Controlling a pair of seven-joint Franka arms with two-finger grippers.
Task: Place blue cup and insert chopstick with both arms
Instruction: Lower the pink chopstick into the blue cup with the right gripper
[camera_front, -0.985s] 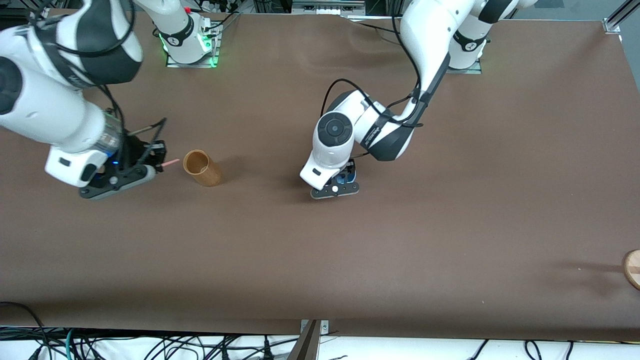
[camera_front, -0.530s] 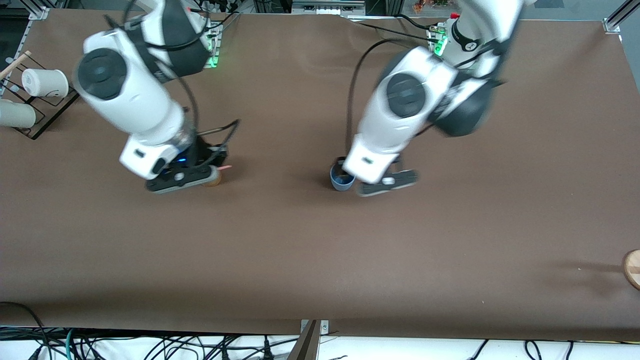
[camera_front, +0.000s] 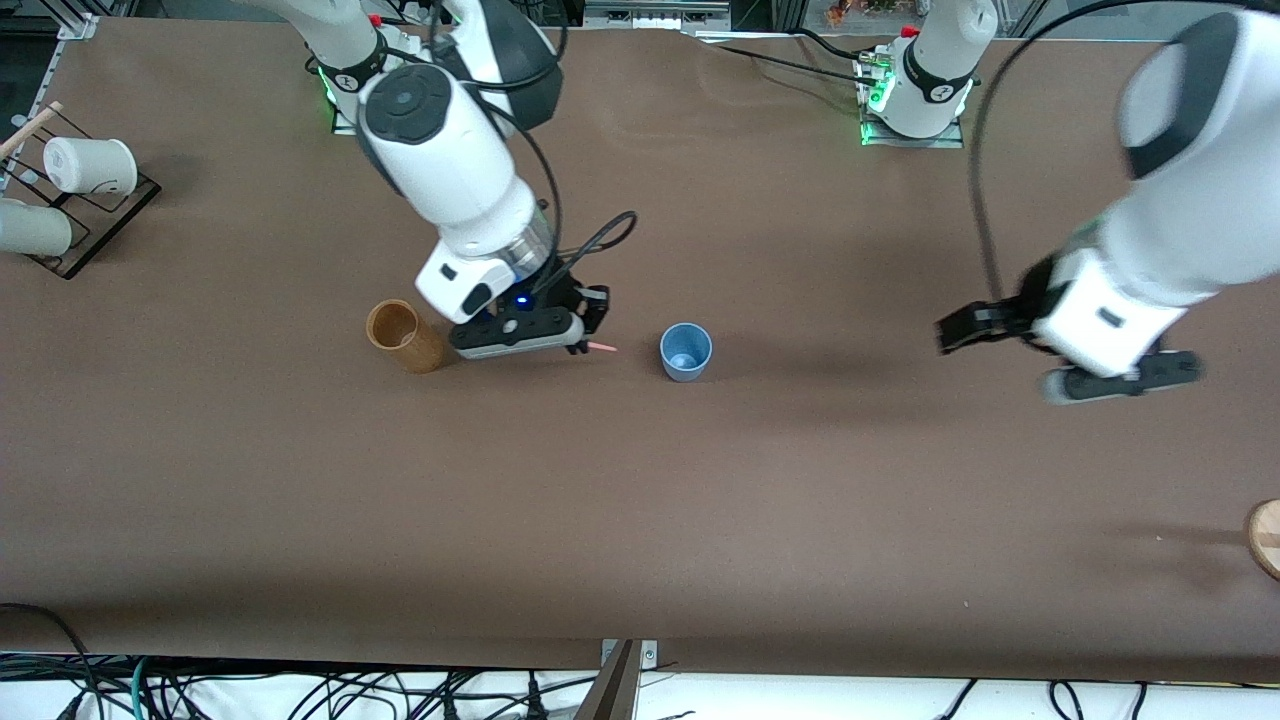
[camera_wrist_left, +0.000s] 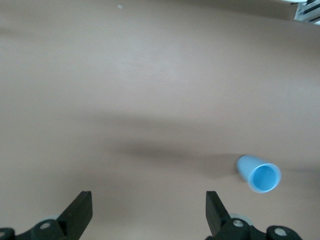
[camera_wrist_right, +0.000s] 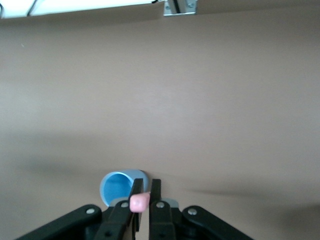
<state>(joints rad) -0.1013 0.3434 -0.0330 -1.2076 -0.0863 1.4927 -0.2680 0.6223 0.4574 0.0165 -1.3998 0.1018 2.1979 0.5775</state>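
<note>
Cup (camera_front: 686, 351) stands upright and alone on the brown table (camera_front: 640, 520), near the middle of the front frame, rim up, nothing inside. Blue cup looks placed already; the insertion is not yet done.

Right gripper (camera_front: 592, 335), centre-left of the front frame, is closed on the pink chopstick (camera_front: 603, 347), whose tip pokes out toward the cup, just short of it. A tan cylinder holder (camera_front: 404, 337) stands just beside this gripper, toward the right arm's end of the table.

Left gripper (camera_front: 1062, 352), at the right of the front frame, hangs over bare table well apart from the cup, jaws spread wide and holding nothing. It appears to be pulling back out of the way.

Risks, as I judge them: the stick lies close to level in the grip, so lowered that way it would strike the rim and tip the light cup. A small mouth leaves little margin for a sideways miss. The stick could also pivot between the pads.

Right wrist view shows the stick's pink end (camera_wrist_right: 139, 202) pinched between the fingers with the cup's mouth (camera_wrist_right: 122, 187) just beside it, an alignment the front view hides. Left wrist view confirms the wide-open jaws and the cup (camera_wrist_left: 259, 174) lower right in its frame.
</note>
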